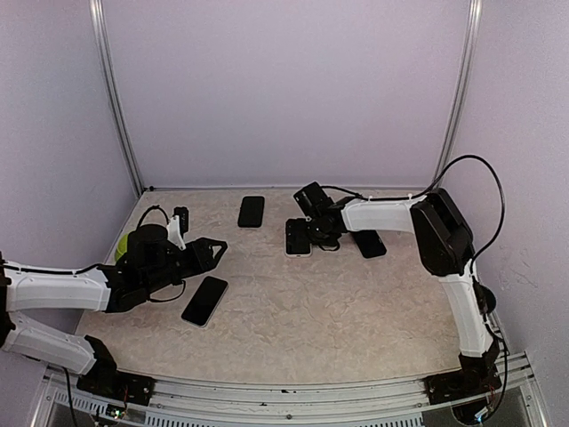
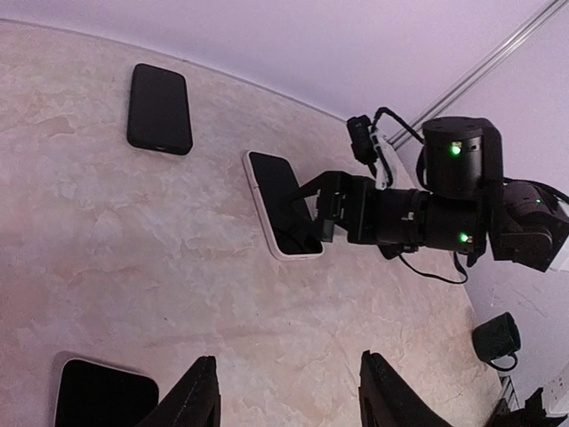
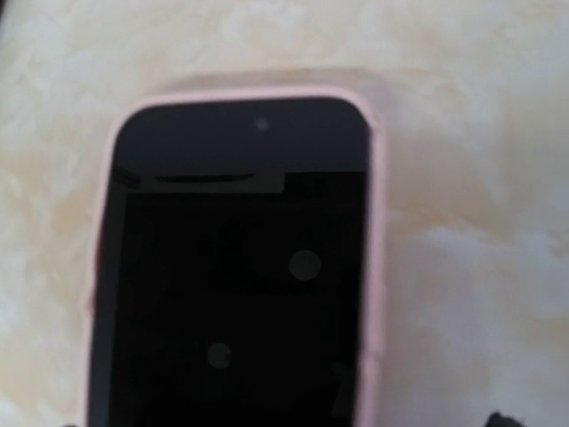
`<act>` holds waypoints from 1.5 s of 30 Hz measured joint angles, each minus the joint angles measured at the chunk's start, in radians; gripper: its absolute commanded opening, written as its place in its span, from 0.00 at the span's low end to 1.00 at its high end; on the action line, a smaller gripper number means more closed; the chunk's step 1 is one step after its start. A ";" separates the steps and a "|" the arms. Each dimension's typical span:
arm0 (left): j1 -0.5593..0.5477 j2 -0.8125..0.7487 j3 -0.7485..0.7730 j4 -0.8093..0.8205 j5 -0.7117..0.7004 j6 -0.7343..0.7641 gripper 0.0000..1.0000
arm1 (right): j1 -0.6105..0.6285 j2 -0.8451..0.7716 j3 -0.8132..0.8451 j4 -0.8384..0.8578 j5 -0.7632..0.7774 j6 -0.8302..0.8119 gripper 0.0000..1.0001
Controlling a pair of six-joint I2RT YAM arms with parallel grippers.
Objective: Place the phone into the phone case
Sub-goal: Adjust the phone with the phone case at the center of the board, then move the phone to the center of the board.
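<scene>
The phone [image 3: 236, 285] sits inside a pale pink case [image 3: 374, 222], lying flat, screen up, on the marbled table [image 1: 338, 311] toward its far middle. The right gripper [image 2: 318, 203] reaches in from the right and hangs at the phone's right long edge. Its jaws look spread apart along that edge, clamping nothing, though I cannot tell whether a finger touches the case. The left gripper [image 2: 289, 396] hovers well apart on the near left, fingers parted and holding nothing. A second light-edged phone [image 1: 204, 301] lies just beside it, nearer the arm bases.
</scene>
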 measured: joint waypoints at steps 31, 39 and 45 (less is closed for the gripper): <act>0.082 0.015 -0.074 -0.198 -0.058 -0.108 0.64 | 0.014 -0.663 -0.766 0.227 0.007 -0.222 1.00; 0.093 0.034 -0.104 -0.180 0.004 -0.071 0.69 | 0.014 -0.695 -0.798 0.227 -0.037 -0.230 1.00; 0.093 0.089 -0.129 -0.138 0.008 -0.051 0.76 | 0.014 -0.698 -0.800 0.227 -0.073 -0.264 1.00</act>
